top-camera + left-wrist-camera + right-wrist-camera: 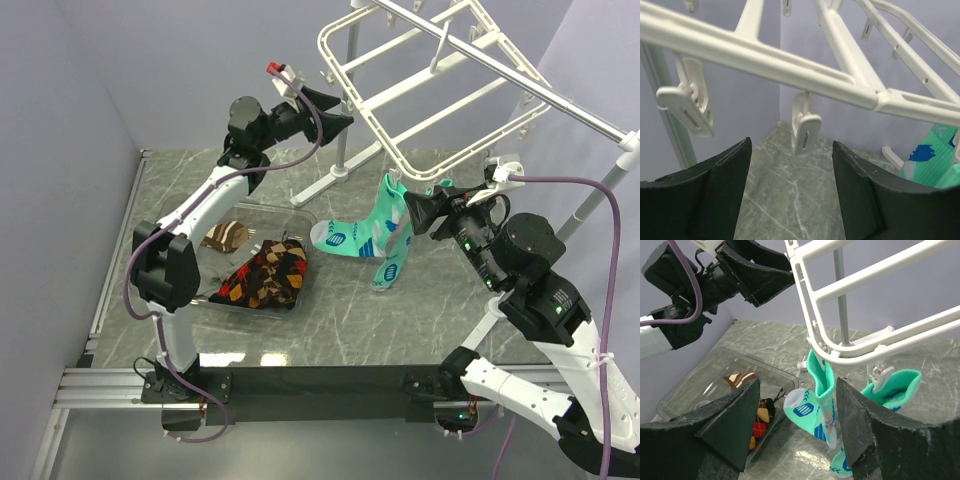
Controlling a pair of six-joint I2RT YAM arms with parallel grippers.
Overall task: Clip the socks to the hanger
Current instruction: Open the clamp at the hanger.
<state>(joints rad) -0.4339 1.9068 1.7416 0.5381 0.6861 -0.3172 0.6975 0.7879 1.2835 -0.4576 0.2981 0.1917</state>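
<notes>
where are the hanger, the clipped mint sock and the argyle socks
hanger [790,67], left wrist view, thick white bar
clipped mint sock [820,376], right wrist view, its cuff
argyle socks [268,275], top external view, middle of the pile

Light: bright, even, diffuse on all three of my feeds | Shadows: faint and soft-edged on the table [330,320] | Glare: pale sheen on the stone in my right wrist feed; hanger [765,62] bars nearly washed out on my left wrist feed | Focus: overhead crisp; left fingers [700,200] dark, slightly soft
</notes>
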